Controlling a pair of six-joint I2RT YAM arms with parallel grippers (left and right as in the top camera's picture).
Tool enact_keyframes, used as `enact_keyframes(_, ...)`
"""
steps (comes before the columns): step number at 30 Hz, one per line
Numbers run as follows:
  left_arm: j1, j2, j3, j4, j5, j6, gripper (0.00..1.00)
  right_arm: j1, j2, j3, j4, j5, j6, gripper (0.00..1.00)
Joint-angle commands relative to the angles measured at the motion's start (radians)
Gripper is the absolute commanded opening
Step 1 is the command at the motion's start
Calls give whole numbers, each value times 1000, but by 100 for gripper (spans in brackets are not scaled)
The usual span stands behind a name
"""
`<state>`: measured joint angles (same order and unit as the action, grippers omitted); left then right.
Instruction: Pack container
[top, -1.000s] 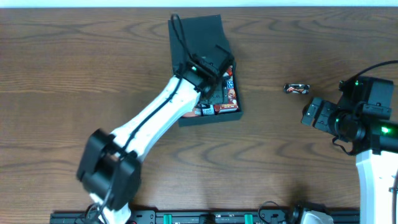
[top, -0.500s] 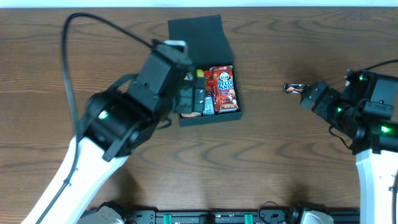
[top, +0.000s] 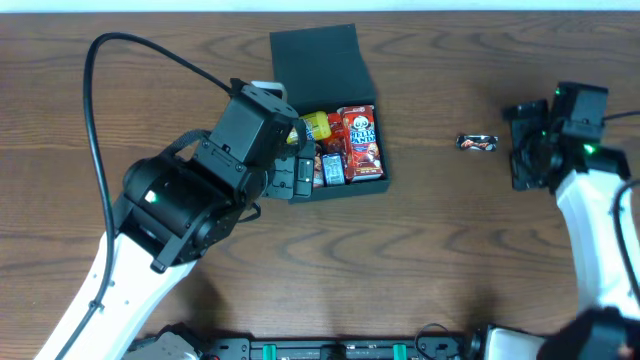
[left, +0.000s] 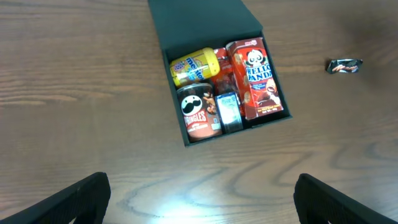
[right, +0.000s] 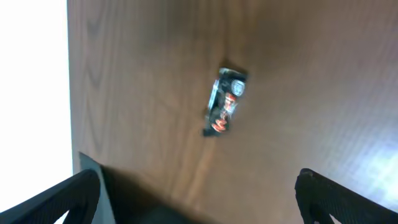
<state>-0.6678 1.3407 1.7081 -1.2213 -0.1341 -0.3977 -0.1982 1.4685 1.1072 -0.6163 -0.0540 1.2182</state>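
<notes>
The container (top: 315, 55) is found on the wooden table (top: 450, 260), at roughly 12 o'clock from the table's middle. It is a dark square box with its flap lid thrown open toward 12 o'clock. In the left wrist view the container (left: 199, 25) is seen packed. A yellow packet (left: 194, 66) is laid at the 11 o'clock corner and a Pringles can (left: 198, 112) on its side at 7 o'clock. A small dark blue packet (left: 228, 110) is set just beside the can. A red Hello Panda box (left: 258, 78) is laid along the 3 o'clock wall, and something red is glimpsed between it and the yellow packet but cannot be identified. The left gripper (top: 300, 175) is held over the container's 8 o'clock edge. From its wrist camera the left gripper (left: 202, 199) is seen spread wide, with nothing between the fingers. A small dark wrapped candy (top: 477, 143) is left on bare table, well apart from the container at its 3 o'clock. It also appears at 2 o'clock in the left wrist view (left: 344, 66). The right gripper (top: 522, 145) is positioned near the candy, at its 3 o'clock, not touching it. In the right wrist view the candy (right: 225, 101) is seen at 12 o'clock of the right gripper (right: 199, 199), whose fingers are spread wide and hold nothing.
</notes>
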Motion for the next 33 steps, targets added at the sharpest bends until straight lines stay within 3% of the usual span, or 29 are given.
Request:
enact_keyframes(1, 2, 0, 12, -2, 0, 10, 95, -3, 37, 1, 21, -8, -60, 99)
enact_keyframes(3, 2, 0, 12, -2, 0, 10, 95, -3, 50, 1, 19, -6, -154, 99)
enact_keyframes(8, 2, 0, 12, -2, 0, 9, 95, -3, 57, 1, 118, -119, -130, 99)
enact_keyframes(13, 2, 0, 12, -2, 1, 9, 95, -3, 59, 1, -17, -122, 225, 93)
enact_keyframes(18, 2, 0, 12, -5, 1, 9, 95, -2, 65, 15, -19, -88, 291, 99)
enact_keyframes(33, 1, 0, 12, -4, 31, 9, 95, 0, 452, 363, -234, -112, 257, 99)
